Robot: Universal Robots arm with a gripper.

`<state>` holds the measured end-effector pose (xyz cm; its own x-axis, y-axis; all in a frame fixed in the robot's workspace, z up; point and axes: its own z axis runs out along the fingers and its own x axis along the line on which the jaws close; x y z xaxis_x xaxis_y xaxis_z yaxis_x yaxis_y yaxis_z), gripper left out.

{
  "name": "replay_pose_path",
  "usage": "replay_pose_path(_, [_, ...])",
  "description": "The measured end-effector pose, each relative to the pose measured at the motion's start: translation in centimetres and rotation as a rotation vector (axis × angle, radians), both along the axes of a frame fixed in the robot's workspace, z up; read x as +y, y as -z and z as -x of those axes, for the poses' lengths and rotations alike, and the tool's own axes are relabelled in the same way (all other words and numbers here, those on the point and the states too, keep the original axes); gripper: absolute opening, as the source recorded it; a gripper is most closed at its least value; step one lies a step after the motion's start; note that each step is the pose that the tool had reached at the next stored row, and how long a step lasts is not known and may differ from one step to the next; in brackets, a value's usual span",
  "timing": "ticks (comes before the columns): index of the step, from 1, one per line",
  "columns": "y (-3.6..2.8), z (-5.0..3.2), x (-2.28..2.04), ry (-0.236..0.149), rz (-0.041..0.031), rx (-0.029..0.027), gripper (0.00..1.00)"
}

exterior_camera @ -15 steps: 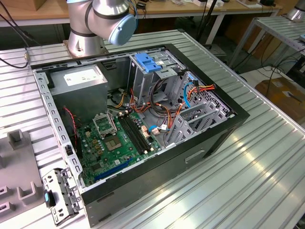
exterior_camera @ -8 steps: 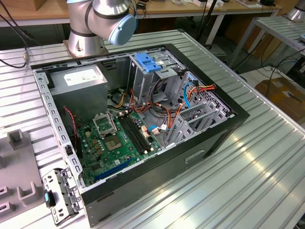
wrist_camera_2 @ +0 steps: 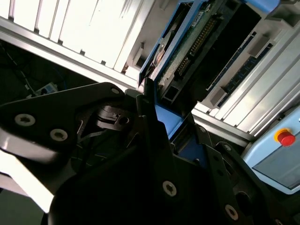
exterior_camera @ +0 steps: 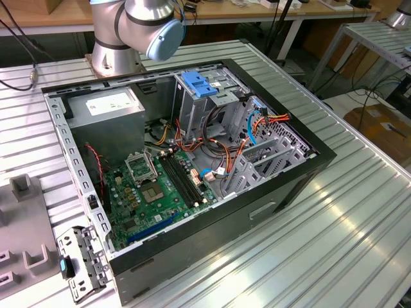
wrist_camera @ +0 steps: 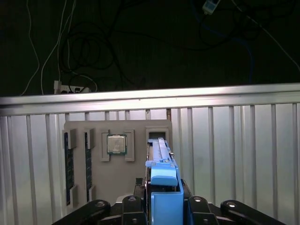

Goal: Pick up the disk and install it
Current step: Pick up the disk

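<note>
The disk (wrist_camera: 161,164) stands on edge between my black gripper fingers (wrist_camera: 131,206), its blue side rail (wrist_camera: 164,185) towards the camera. Its far end reaches to a slot (wrist_camera: 157,133) of the grey fixture (wrist_camera: 117,178) below. In the second wrist view the disk's (wrist_camera_2: 187,51) green circuit-board side and connector show, with one fingertip (wrist_camera_2: 147,93) against its blue-railed edge. My gripper (wrist_camera_2: 171,117) looks shut on the disk. In the exterior view the open computer case (exterior_camera: 308,160) lies on the ribbed metal table (exterior_camera: 347,224), with the arm's base (exterior_camera: 128,32) behind it.
Inside the case are a metal drive cage with a blue handle (exterior_camera: 199,83), a grey box with a white sticker (exterior_camera: 109,106), a motherboard (exterior_camera: 154,186) and loose cables (exterior_camera: 270,122). The fixture holds memory sticks (wrist_camera: 68,164) and a processor (wrist_camera: 116,144). A red-buttoned pendant (wrist_camera_2: 281,150) lies nearby.
</note>
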<state>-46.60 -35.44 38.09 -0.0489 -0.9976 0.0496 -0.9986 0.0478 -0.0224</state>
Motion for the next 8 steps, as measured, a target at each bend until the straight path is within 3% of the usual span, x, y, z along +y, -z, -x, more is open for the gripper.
replay_pose_path(8, [-0.69, 0.0, 0.0, 0.0, 0.0, 0.0002, 0.37])
